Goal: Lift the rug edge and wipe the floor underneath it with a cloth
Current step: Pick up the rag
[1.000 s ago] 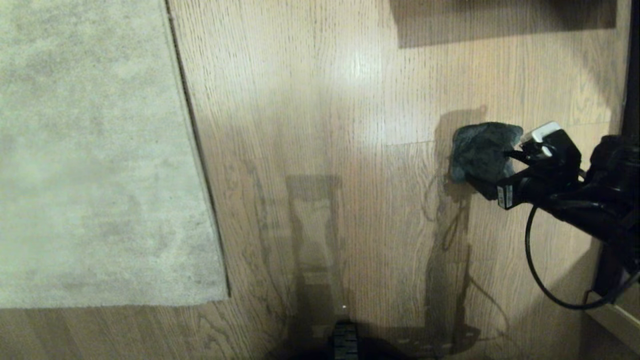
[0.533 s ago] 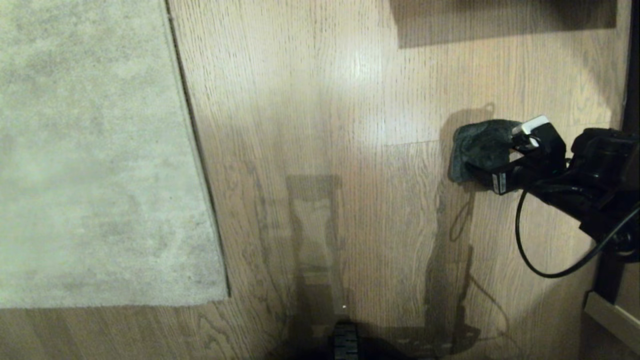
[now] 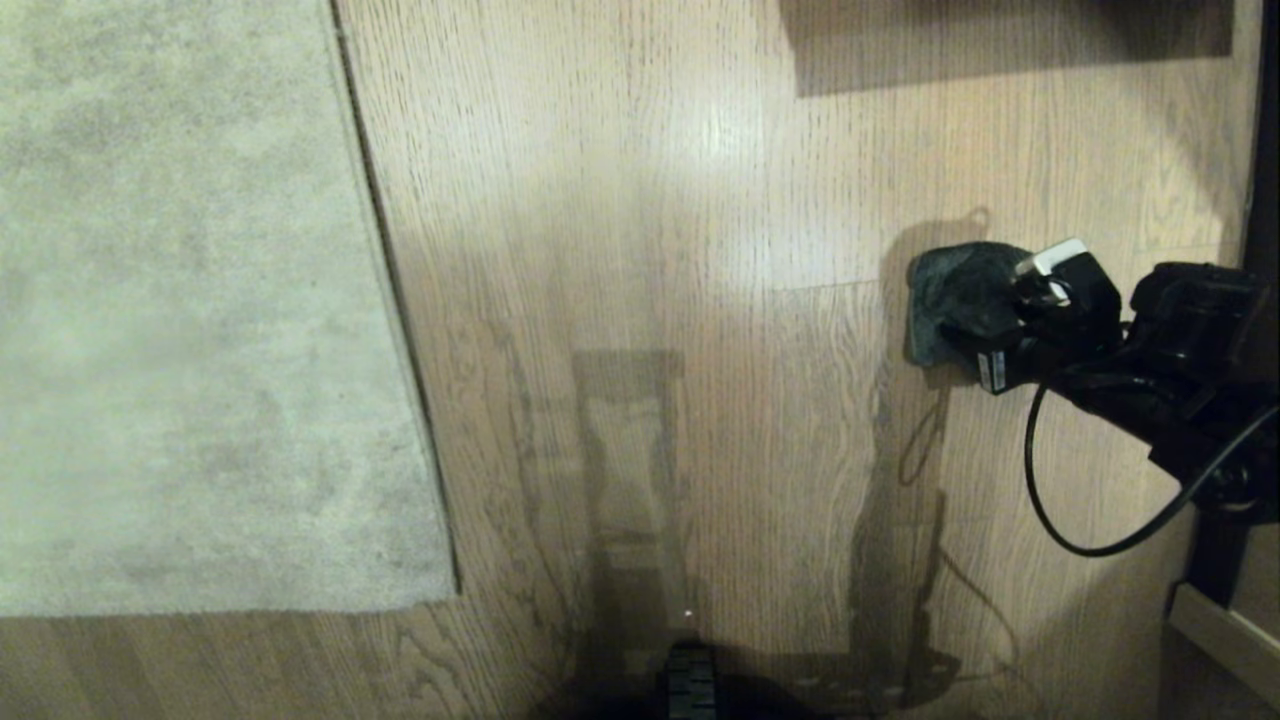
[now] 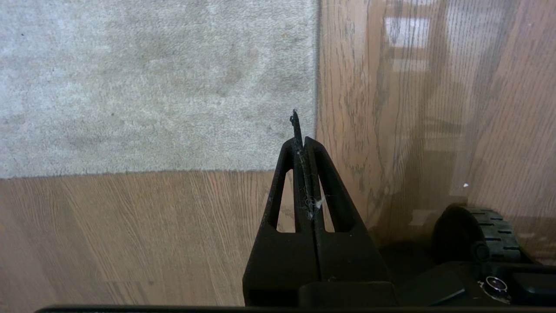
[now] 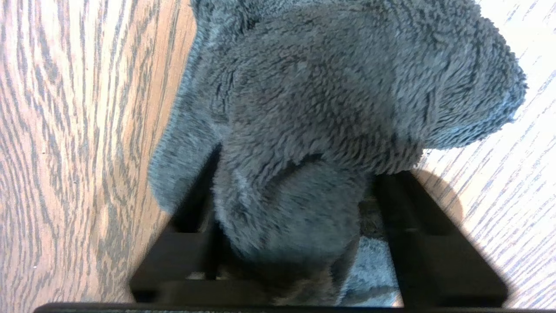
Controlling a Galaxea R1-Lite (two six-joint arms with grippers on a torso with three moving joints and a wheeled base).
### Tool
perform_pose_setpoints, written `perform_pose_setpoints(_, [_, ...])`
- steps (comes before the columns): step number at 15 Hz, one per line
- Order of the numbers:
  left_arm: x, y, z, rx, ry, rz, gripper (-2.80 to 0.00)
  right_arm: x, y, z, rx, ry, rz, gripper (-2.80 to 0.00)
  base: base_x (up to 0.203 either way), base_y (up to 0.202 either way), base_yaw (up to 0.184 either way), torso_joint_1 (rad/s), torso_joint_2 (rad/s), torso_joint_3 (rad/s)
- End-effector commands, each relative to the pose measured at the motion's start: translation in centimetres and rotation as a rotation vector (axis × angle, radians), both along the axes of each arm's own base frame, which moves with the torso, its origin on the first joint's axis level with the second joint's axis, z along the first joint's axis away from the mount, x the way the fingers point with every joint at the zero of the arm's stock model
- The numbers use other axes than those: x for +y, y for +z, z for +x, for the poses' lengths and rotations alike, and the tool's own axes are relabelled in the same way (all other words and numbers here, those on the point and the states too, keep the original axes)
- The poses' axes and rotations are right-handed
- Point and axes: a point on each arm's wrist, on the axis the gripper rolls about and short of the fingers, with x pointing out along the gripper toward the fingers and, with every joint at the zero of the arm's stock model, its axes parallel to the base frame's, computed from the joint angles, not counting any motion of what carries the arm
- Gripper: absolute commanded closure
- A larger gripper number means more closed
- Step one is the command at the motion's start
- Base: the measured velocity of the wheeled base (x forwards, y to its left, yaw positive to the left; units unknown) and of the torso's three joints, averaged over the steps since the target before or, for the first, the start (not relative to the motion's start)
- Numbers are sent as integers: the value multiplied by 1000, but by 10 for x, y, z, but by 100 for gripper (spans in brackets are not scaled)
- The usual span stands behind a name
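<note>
Right now the right gripper (image 3: pixel 985 320), at three o'clock, straddles the cloth (image 3: pixel 955 295), jaws spread around it; next, clamp and lift.

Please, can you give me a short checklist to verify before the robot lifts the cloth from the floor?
1. Cloth sits between the fingers of the right claw: ok.
2. Fingers squeeze the cloth firmly: cannot tell.
3. Cloth lies on the floor, apart from the rug edge: ok.
4. Rug edge is lifted: not ok, it lies flat.
5. Left claw is shut, holds nothing, hangs near the rug corner: ok.
</note>
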Motion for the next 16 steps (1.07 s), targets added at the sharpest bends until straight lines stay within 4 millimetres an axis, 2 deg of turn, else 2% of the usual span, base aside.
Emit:
perform_pose_setpoints(1, [0, 0, 0, 1, 1, 0, 0, 0, 6, -4, -23, 0, -2, 0, 0, 0, 0, 0, 0, 0])
perform_pose_setpoints(4, [0, 0, 0, 1, 1, 0, 0, 0, 8, -12, -21, 1, -4, 0, 0, 0, 0, 0, 0, 0])
perform_pose_setpoints(8, [0, 0, 0, 1, 1, -1, 0, 0, 11, -36, -18, 2, -4, 0, 0, 0, 0, 0, 0, 0])
perform_pose_setpoints(16, [0, 0, 0, 1, 1, 0, 0, -1, 17, -123, -32, 6, 2, 0, 0, 0, 0, 0, 0, 0])
